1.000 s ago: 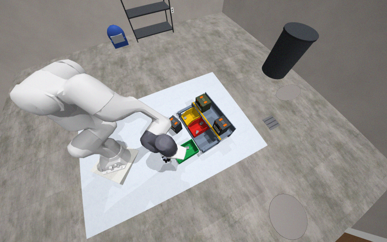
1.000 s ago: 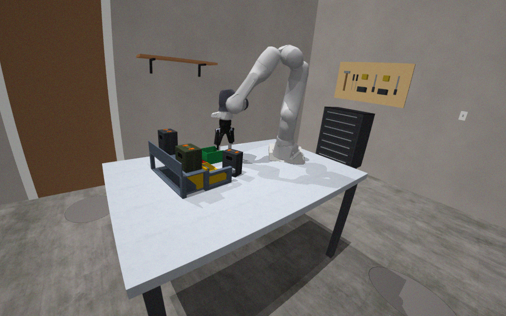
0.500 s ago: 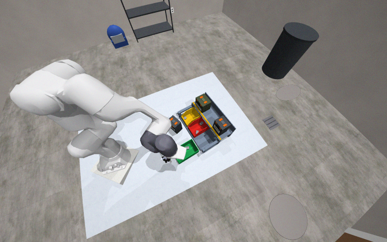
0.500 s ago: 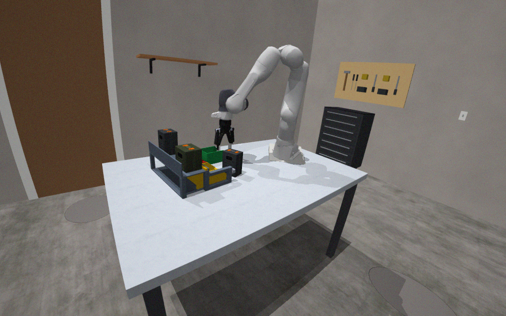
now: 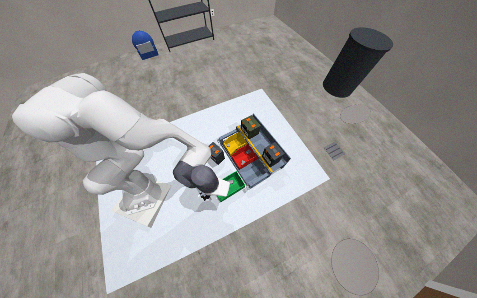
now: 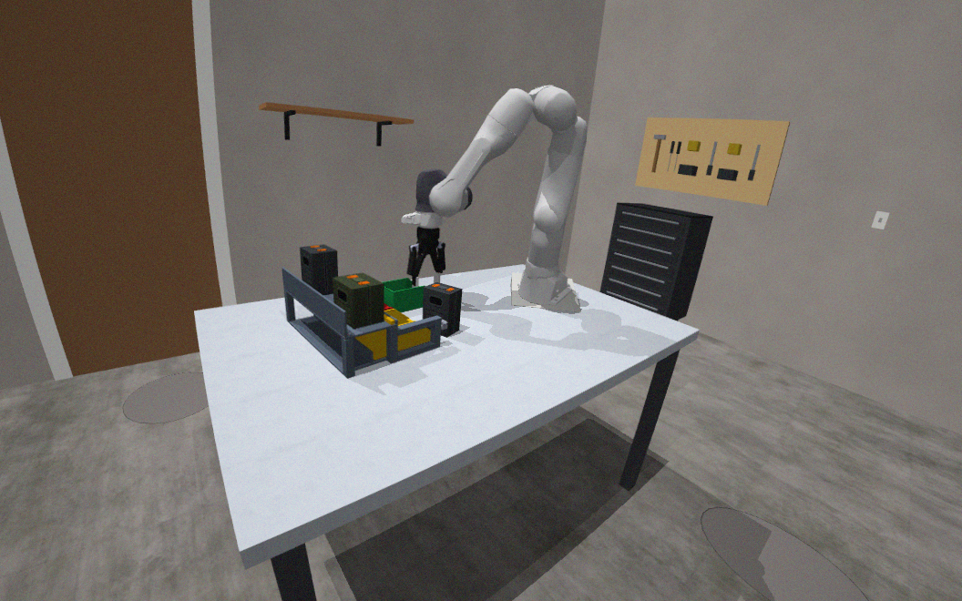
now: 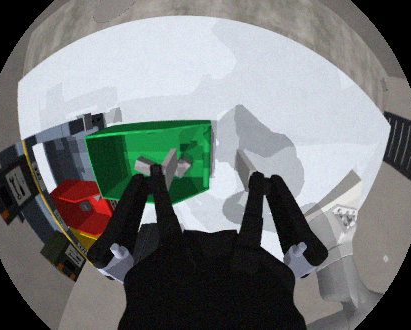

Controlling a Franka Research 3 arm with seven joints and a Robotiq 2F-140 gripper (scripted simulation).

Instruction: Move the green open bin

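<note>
The green bin looks level, standing on the table top in front of the shelf. Grey parts lie in it. Whether its near corner touches the shelf cannot be told. My gripper is open, pointing down around the bin's end wall. In the wrist view one fingertip shows over the bin's inside, the other outside it; neither visibly grips the wall. The red bin and yellow bin sit side by side on the shelf, looking level.
A black case stands on the table in front of the yellow bin. A dark green case and another black case stand on the shelf's rear part. The arm's base is on the opposite side from the shelf.
</note>
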